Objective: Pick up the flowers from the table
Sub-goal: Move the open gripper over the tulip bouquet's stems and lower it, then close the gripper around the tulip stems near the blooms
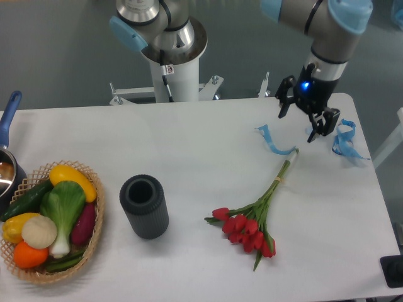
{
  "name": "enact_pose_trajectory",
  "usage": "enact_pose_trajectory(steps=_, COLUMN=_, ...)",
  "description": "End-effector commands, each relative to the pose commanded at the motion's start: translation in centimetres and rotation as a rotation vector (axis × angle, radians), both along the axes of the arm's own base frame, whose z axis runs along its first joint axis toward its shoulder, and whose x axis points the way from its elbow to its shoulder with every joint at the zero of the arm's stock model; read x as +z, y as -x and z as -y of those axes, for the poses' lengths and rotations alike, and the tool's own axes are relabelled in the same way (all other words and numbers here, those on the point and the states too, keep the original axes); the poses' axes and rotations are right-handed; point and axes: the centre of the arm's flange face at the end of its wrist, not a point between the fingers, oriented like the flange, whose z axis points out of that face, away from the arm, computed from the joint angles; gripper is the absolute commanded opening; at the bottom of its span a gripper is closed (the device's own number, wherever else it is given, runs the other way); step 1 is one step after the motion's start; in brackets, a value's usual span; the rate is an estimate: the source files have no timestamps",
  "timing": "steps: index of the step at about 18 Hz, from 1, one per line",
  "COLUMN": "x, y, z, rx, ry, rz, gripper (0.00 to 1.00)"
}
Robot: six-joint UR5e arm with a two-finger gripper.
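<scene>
The flowers (250, 230), a bunch of red tulips with long green stems, lie flat on the white table (201, 145), heads toward the front and stem ends pointing to the back right. My gripper (297, 123) hangs above the table just beyond the stem ends, to their upper right. Its two black fingers are spread apart and hold nothing.
A dark ribbed cylindrical vase (144, 206) stands left of the flowers. A wicker basket of vegetables (50, 220) sits at the front left, with a blue-handled pot (7, 157) behind it. Blue ribbon scraps lie near the stem ends (272, 142) and at the right edge (344, 141).
</scene>
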Motion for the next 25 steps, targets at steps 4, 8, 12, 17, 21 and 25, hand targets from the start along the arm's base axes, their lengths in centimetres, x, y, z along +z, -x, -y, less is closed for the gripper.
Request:
enact_pose_trajectory(steps=4, x=-3.4, y=0.6, z=-2.0, rx=-0.020, ry=0.003, rz=0.002, gripper=1.00)
enact_pose_trajectory(steps=8, x=-7.8, y=1.3, z=-4.1, rx=-0.024, ry=0.022, rz=0.059, gripper=1.00)
enact_pose_trajectory(steps=12, x=-10.7, y=0.6, z=-4.9, rx=-0.016, ry=0.040, rz=0.108, gripper=1.00)
enact_pose_trajectory(steps=17, x=-12.1, y=1.3, z=-6.1, rx=0.016, ry=0.097, rz=0.105, gripper=1.00)
enact_pose_trajectory(steps=21, x=-12.9, y=1.2, z=-8.4, rx=0.054, ry=0.115, rz=0.105, gripper=1.00)
enact_pose_trajectory(steps=25, x=-13.8, y=0.1, z=-9.3, rx=0.040, ry=0.128, rz=0.120, gripper=1.00)
